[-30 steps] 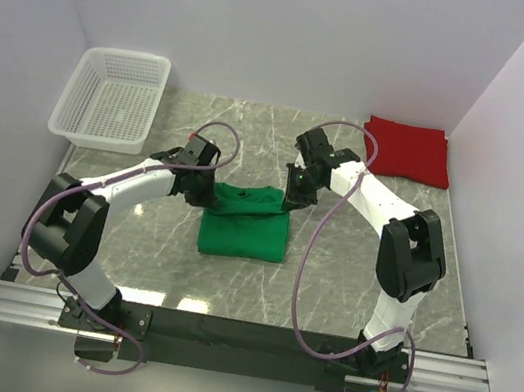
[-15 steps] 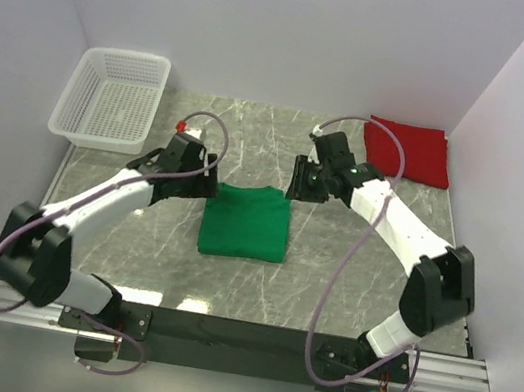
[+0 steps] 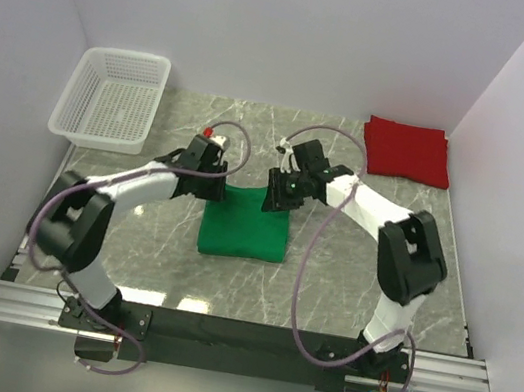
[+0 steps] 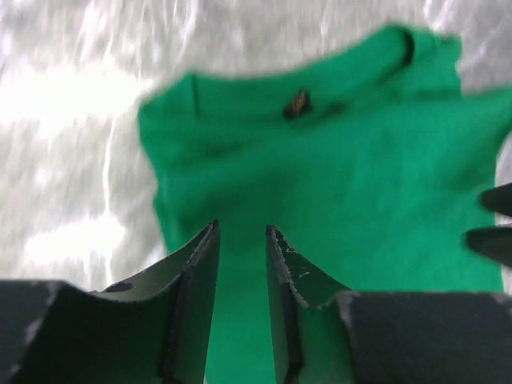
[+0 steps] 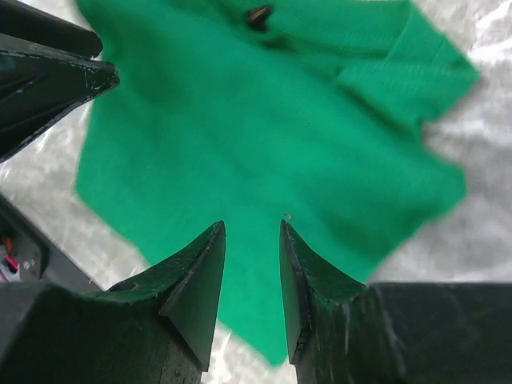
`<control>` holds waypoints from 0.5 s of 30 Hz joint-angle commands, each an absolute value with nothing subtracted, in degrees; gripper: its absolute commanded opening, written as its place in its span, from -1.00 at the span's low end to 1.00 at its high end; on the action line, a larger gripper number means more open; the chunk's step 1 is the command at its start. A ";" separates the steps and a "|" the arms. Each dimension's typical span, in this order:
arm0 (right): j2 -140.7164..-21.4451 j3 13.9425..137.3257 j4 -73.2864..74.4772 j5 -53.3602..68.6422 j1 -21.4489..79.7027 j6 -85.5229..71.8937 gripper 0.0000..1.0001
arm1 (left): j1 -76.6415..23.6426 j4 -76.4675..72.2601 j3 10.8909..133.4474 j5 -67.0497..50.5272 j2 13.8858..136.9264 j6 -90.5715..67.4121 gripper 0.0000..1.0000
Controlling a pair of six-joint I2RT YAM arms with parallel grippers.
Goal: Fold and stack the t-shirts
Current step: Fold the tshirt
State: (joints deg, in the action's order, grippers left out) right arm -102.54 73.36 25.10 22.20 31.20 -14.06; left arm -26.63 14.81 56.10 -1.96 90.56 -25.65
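Grey marbled surface (image 3: 159,259), white walls round it. Green shirt (image 3: 245,226) lies folded at the centre, approx square, a bit wider left-to-right than near-to-far, so no strong long axis. Left hand (image 3: 212,179) and right hand (image 3: 279,191) hang over its far edge, one at the far-left corner, the other at the far-right. The shirt sits below and toward the near side of both. Wrist views: each hand's fingers are a narrow gap apart w/ nothing btw them, green cloth showing through, so neither is pinching anything. Collar w/ dark label seems to lie toward the far edge.

Red shirt (image 3: 407,152) is folded too, in the far-right corner, well apart from the green one. It lies to the far right of both hands, right arm clearly nearer. Folding looks done and stacking not yet, so that offset is what the next carry turns on. Basket (image 3: 112,98) is at far left.

Hard to tell: the hands cover the green shirt's far edge from above, and the left wrist view is blurred. Can't say how high the fingertips are over the cloth, or whether they touch.
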 commanded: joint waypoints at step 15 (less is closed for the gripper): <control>-118.74 76.13 3.98 40.16 17.32 -26.70 -0.21 | -19.78 10.28 70.23 -11.52 112.94 -29.53 -0.34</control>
